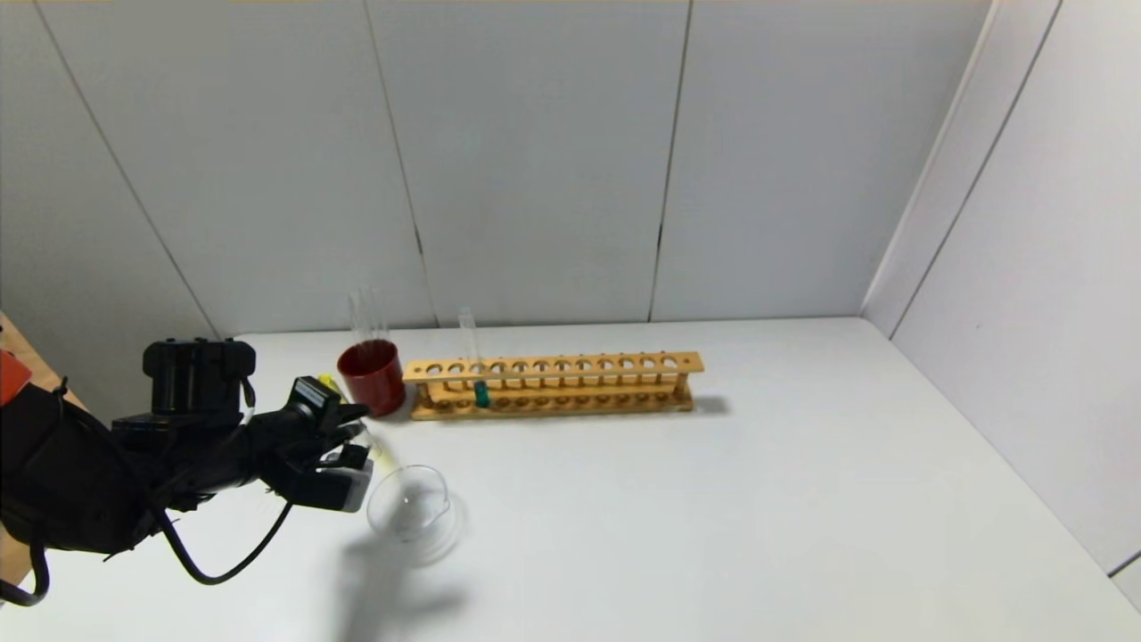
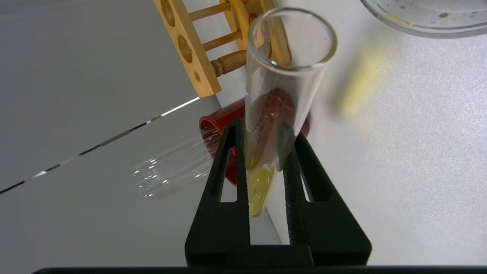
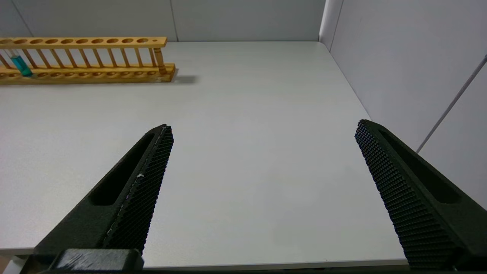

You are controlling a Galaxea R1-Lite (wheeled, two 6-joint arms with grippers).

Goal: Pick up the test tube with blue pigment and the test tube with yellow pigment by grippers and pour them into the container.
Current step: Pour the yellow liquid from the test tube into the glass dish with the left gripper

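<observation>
- White bench [image 1: 713, 499] set in a corner of grey panel walls [image 1: 535, 160]; wooden rack [image 1: 553, 385] near the back, red cup [image 1: 372, 376] just beside its left end
- Left end effector [image 2: 266, 148] clamped on the test tube with yellow pigment [image 2: 266, 114], tilted, mouth toward the container [image 1: 408, 504]; yellow liquid low in the tube
- Test tube with blue pigment [image 1: 479, 379] upright in the rack
- Left wrist and head views show clear tubes [image 2: 171, 171] in the cup
- Right end effector [image 3: 262, 129] wide open, holding nothing, over bare bench; only its own view shows it
</observation>
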